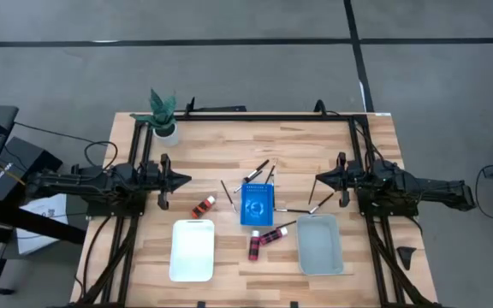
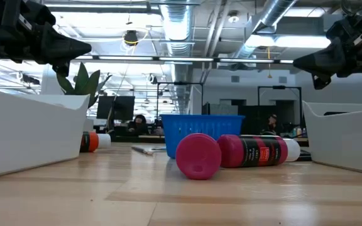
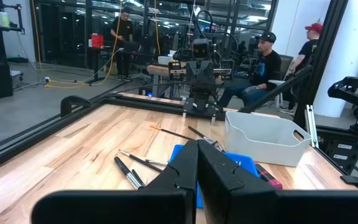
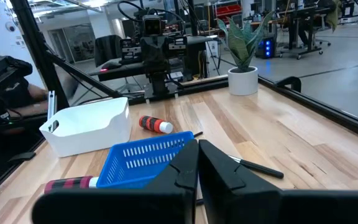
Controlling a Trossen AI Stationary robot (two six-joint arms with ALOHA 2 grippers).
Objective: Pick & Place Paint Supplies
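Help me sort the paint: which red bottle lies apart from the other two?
The red bottle left of the blue rack, above the white tray. The other two bottles lie together below the rack.

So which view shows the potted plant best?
The right wrist view: the potted plant shows whole, leaves and white pot. The high view gives it small from above; the low view shows only leaves behind the white tray; the left wrist view misses it.

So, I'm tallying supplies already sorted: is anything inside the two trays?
From above, the white tray and the grey tray both show bare floors. Bottles and brushes lie outside on the table.
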